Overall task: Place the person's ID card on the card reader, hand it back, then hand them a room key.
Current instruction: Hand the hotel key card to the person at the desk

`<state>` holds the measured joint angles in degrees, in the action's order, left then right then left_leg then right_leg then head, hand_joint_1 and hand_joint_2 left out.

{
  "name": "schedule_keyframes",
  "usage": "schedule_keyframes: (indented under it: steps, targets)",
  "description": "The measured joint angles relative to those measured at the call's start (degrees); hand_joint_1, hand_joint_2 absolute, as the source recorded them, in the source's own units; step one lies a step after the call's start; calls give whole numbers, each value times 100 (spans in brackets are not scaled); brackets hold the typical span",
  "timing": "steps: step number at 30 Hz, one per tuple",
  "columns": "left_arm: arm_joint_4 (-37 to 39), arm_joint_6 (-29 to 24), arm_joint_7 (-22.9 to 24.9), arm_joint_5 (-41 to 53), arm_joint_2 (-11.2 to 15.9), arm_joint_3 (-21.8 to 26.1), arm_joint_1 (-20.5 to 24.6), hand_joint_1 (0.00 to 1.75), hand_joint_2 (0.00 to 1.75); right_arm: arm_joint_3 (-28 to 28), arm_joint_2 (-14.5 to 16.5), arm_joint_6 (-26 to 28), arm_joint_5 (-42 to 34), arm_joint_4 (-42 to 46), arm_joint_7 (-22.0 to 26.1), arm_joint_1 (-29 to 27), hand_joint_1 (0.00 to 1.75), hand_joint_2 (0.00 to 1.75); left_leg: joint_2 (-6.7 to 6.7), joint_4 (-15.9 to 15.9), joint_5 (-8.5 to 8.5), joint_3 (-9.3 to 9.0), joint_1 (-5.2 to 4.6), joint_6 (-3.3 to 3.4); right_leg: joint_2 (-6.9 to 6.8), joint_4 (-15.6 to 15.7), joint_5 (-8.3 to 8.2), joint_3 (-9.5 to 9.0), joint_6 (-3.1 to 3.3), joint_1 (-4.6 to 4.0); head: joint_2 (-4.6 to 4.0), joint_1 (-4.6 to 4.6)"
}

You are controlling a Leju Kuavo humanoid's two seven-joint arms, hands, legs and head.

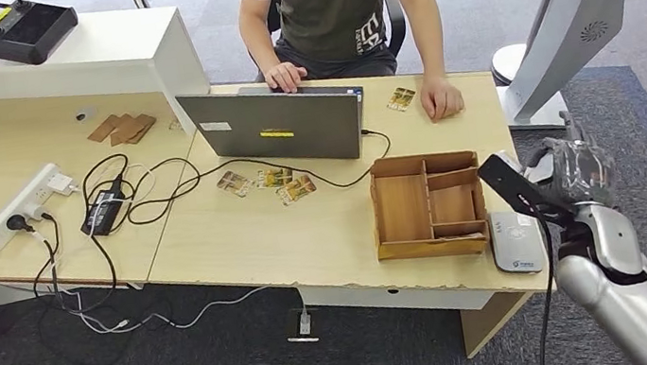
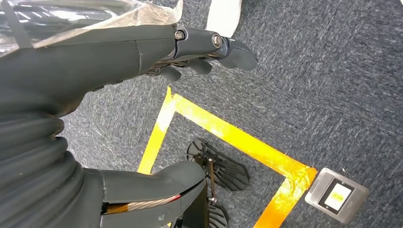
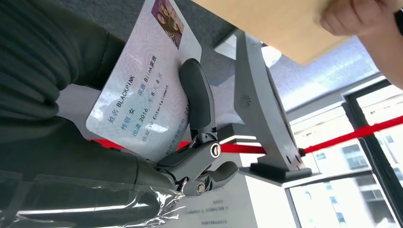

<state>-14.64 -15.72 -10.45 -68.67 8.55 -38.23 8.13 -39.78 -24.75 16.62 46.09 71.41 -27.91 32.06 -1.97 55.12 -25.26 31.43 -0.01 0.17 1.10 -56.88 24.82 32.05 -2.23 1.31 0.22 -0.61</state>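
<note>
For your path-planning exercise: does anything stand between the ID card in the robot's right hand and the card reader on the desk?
Nothing visible does. The right hand holds the ID card just above and beside the card reader; the wooden organizer sits off to one side.

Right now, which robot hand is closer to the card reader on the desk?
The right. The right hand, holding the ID card, is raised beside the card reader at the desk's corner. The left hand hangs down over the carpet, away from the desk.

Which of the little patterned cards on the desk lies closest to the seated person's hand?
The lone patterned card beside the laptop's far corner, just left of the person's resting hand. The other three lie in a cluster in front of the laptop.
</note>
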Motion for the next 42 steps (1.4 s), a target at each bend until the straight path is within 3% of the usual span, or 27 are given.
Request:
schedule_keyframes:
  steps: [5, 14, 23, 38, 39, 42]
  targets:
    - [-2, -20, 90, 21, -8, -52, 63, 0, 175, -41, 91, -365, 140, 299, -55, 375, 175, 175, 0, 0, 0, 1, 0, 0, 0, 0, 0, -2, 0, -2, 0, 1]
    - [-10, -84, 166, 54, -43, -170, 211, 0, 175, -308, 543, -750, 3, 224, -50, 967, 175, 175, -2, 0, 1, 3, 1, -1, 0, -1, 0, 0, 0, -4, 0, 1]
    - [-11, -125, 224, 59, -112, -237, 307, 0, 175, -556, 1003, -435, -256, -204, 146, 1164, 175, 175, -1, 0, 0, 3, 1, -1, 0, -1, 1, 1, 0, -5, 0, 0]
    - [-11, -216, 281, -30, -160, -238, 420, 0, 175, -629, 1326, -154, -158, -647, 416, 1217, 175, 175, -1, 0, 0, 2, 1, -1, 0, -1, 0, 1, 1, -6, 0, 0]
    - [-11, -217, 276, -32, -162, -238, 426, 0, 175, -629, 1343, -139, -154, -685, 440, 1221, 152, 175, -1, 0, 0, 2, 1, -1, 0, -1, 0, 1, 1, -6, 0, 0]
    - [-11, -222, 263, -54, -164, -238, 436, 0, 175, -627, 1389, -125, -153, -795, 504, 1236, 22, 175, -1, 0, 0, 2, 1, -1, 0, -1, 0, 1, 0, -5, 0, 0]
